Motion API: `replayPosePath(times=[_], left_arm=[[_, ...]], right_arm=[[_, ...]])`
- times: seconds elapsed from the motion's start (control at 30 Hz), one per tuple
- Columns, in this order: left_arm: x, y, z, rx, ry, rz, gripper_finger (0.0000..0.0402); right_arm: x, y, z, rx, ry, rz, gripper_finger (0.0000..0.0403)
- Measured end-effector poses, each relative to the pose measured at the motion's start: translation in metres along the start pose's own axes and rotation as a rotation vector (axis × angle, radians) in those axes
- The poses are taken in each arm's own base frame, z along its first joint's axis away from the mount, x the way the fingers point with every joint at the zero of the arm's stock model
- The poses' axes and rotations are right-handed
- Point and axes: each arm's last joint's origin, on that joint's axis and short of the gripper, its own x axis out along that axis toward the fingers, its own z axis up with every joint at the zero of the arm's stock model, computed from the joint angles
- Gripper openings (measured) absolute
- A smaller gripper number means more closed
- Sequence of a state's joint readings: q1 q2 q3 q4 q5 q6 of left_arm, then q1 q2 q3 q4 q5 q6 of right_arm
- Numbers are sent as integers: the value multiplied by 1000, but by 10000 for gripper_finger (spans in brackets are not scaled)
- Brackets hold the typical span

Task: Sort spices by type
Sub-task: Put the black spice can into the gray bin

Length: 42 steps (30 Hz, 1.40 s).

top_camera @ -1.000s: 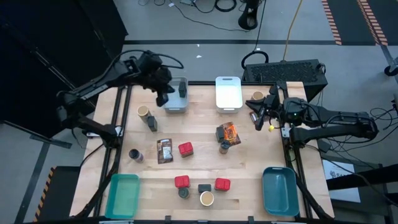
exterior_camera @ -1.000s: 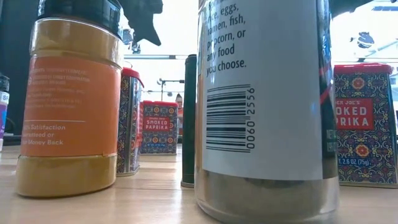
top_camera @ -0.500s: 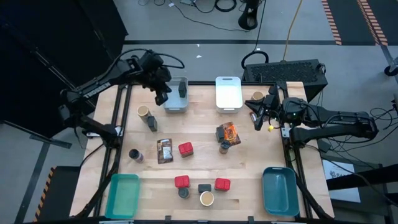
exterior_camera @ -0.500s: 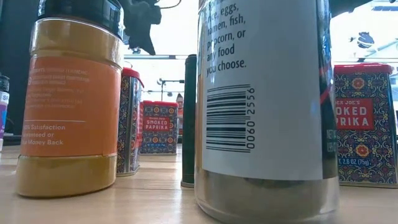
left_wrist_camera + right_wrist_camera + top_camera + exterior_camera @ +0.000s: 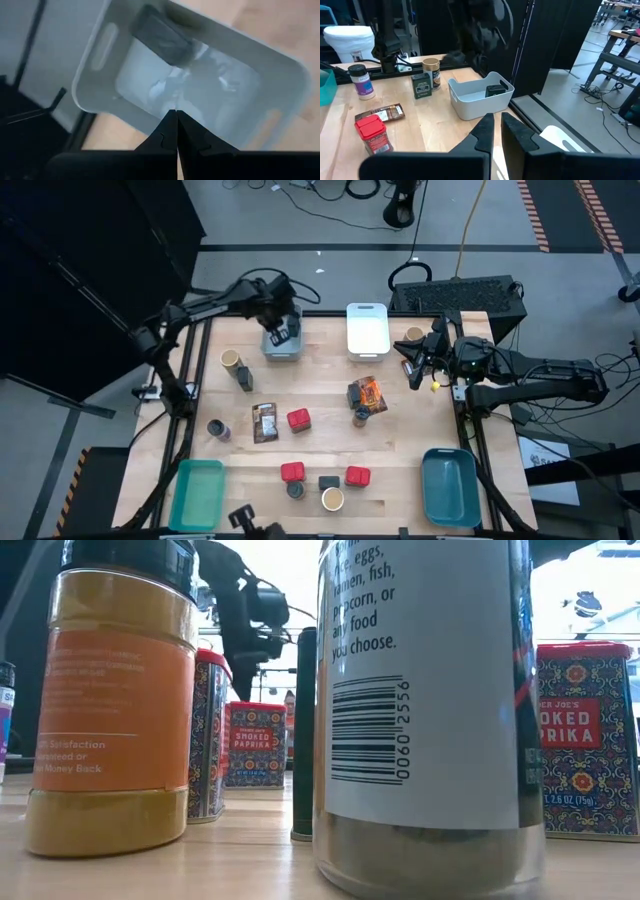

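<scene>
Spice containers stand scattered on the wooden table: red tins, tan-topped jars, dark jars, and printed packets. My left gripper hangs shut over the grey bin at the far edge. A dark container lies in that bin. My right gripper waits near the table's far right, its fingers a narrow gap apart, holding nothing.
A white bin sits at the far edge, a teal bin at the near left and a blue bin at the near right. A tan-topped jar stands close to my right gripper. In the low view, big jars fill the foreground.
My left arm has swung along the far edge toward the table's right. It went from just left of the grey bin to directly over it, and its wrist has turned. Its gripper has stayed over the far edge. No spice container has moved.
</scene>
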<state>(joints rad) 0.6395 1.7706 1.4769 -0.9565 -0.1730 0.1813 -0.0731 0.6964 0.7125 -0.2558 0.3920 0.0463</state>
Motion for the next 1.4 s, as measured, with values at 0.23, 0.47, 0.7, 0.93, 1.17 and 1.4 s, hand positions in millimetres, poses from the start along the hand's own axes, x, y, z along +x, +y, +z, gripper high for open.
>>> replayPosePath(times=[0.23, 0.47, 0.7, 0.93, 1.17, 1.4], left_arm=[[21, 1, 9, -32, -11, 60, 1], [34, 1, 13, -53, -4, 76, 1], [49, 0, 16, -55, 1, 75, 1], [58, -1, 18, -55, 8, 70, 1], [57, -3, 20, -68, -22, -1, 1], [57, -3, 21, -87, -33, -3, 1]], right_arm=[[0, 0, 0, -6, 0, 0, 18], [0, 0, 0, -10, 0, 0, 18], [0, 0, 0, -10, 0, 0, 18], [0, 0, 0, -11, 1, 0, 18], [0, 0, 0, -11, 1, 0, 18], [0, 0, 0, -11, 2, 0, 18]])
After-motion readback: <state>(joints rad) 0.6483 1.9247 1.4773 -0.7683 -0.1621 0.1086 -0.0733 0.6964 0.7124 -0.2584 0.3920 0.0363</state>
